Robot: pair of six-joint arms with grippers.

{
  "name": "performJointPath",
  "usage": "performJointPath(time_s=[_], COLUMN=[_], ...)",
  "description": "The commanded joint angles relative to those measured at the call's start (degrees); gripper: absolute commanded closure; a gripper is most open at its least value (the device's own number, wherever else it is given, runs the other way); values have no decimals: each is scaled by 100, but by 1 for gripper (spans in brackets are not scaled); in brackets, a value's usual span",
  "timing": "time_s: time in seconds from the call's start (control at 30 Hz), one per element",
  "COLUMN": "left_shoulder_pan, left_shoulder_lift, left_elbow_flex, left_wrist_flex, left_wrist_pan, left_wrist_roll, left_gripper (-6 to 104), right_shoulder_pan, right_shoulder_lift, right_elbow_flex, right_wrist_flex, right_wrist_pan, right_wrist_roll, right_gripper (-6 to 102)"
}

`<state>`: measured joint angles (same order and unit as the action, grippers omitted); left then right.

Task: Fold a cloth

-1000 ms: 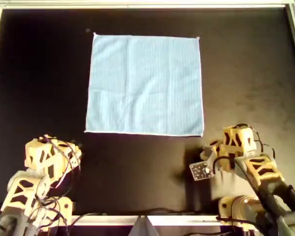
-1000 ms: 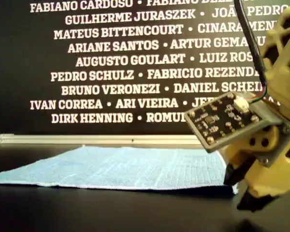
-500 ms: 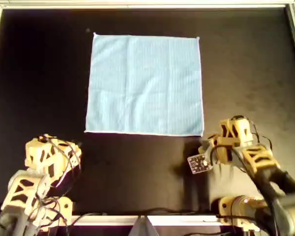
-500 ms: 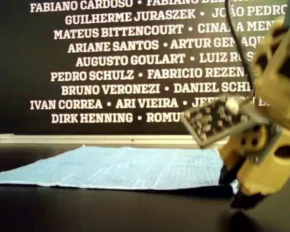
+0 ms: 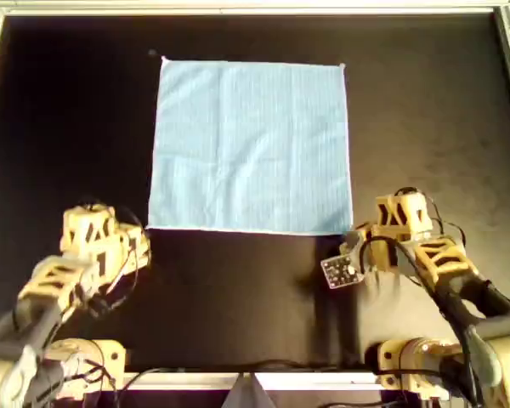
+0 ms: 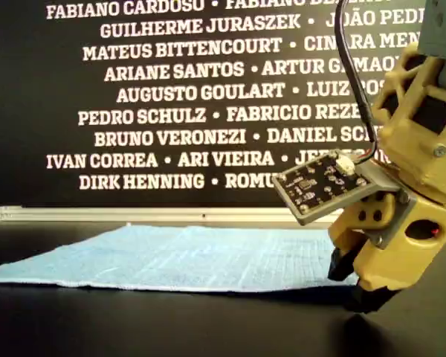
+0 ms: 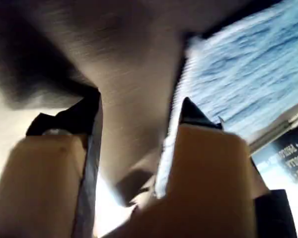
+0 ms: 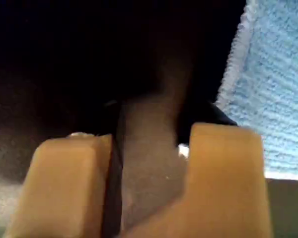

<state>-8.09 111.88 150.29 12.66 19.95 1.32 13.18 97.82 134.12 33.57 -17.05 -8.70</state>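
The light-blue cloth (image 5: 251,144) lies flat and spread out on the black table, a square with pale edges. In the exterior view the cloth (image 6: 186,256) is a low sheet. My left gripper (image 5: 110,231) hovers just outside its near-left corner in the overhead view; its fingers stand open with the cloth (image 7: 248,74) beside one finger. My right gripper (image 5: 395,212) is by the near-right corner, low over the table (image 6: 353,286), open with nothing between the fingers (image 8: 154,129). The cloth's pale edge (image 8: 238,64) runs close by.
A metal frame rail (image 5: 238,8) borders the black table at the far edge and sides. A dark banner with white names (image 6: 208,97) stands behind. A small circuit board (image 5: 340,270) sticks out from the right arm toward the cloth (image 6: 323,186).
The left arm has moved up toward the cloth's near-left corner. The right gripper has crept closer to the near-right corner and sunk lower toward the table.
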Motion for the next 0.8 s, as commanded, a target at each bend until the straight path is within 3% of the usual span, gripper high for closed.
performJointPath(time_s=[0.0, 0.1, 0.37, 0.77], left_shoulder_pan=[-149, -193, -721, -694], left_shoulder_lift=[-360, -791, -1503, -2276], left_elbow_flex=[-545, -826, -1494, -2294], left_wrist_flex=[-105, -105, -105, -97], left_wrist_pan=[-18, -18, -114, -123], left_wrist_roll=[35, 35, 35, -18], left_gripper=[41, 41, 41, 42], right_shoulder_pan=[-9, -9, -9, -9], right_shoulder_lift=[-185, -747, -1239, -1600], right_elbow_flex=[-694, -1011, -1687, -2118], right_wrist_flex=[-26, -26, -26, -26], right_wrist_pan=[-53, -53, -53, -44], right_wrist_roll=[26, 26, 26, 18], right_gripper=[36, 36, 36, 38])
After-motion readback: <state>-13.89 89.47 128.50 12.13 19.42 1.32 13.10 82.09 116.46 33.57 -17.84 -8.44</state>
